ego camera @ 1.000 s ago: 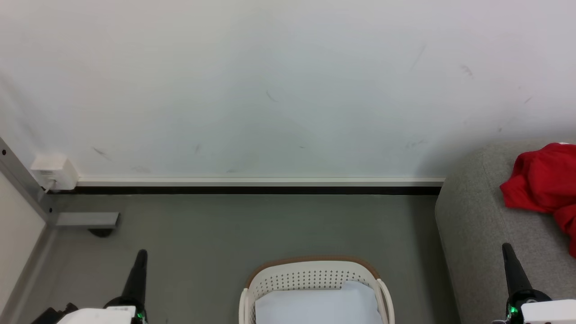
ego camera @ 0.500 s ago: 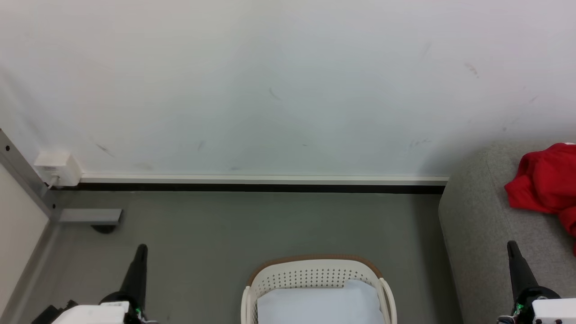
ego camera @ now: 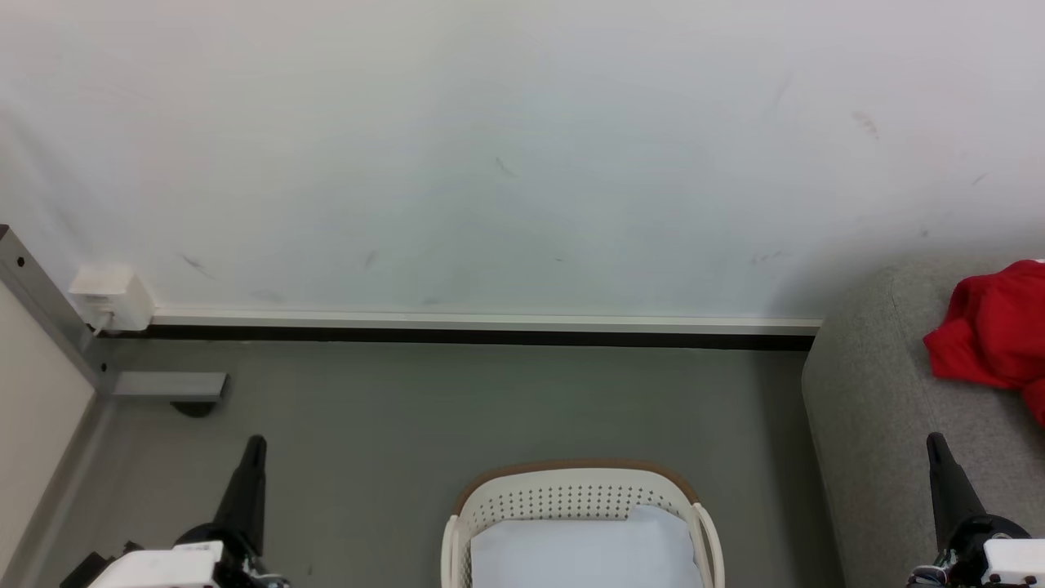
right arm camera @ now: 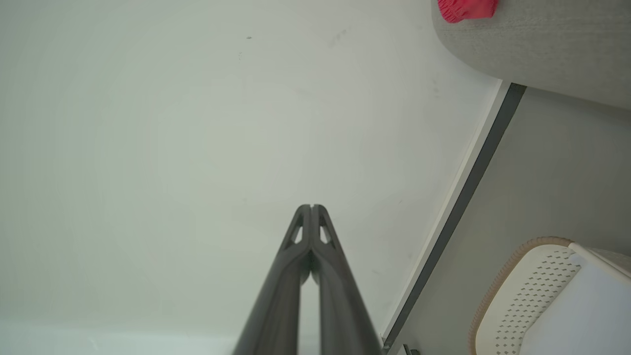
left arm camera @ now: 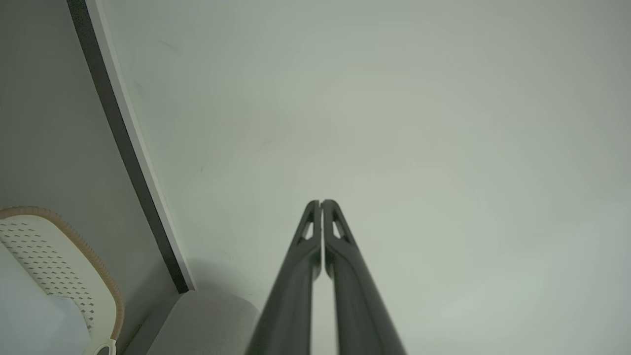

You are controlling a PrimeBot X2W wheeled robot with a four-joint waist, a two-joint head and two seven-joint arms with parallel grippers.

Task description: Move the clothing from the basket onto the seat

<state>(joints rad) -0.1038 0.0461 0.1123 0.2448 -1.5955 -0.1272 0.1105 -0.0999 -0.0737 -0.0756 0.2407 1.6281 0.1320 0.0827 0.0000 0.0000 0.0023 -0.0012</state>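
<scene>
White wall (ego camera: 522, 163), grey floor (ego camera: 490, 400), white sheet (ego camera: 580, 555) in basket (ego camera: 571, 500), red clothing (ego camera: 996, 327) on seat (ego camera: 873, 408), both jaws closed

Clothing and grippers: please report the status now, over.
Both empty: left gripper shut, right gripper shut. Red clothing lies on seat. Inside basket, white sheet.

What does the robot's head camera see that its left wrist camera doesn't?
Head view's extras: red clothing on the seat, the right gripper, a white wall box. Left wrist view's extra: a close look at the left gripper with fingertips pressed together. Shared: the basket, its white sheet, the seat's grey corner, the wall and baseboard.
</scene>
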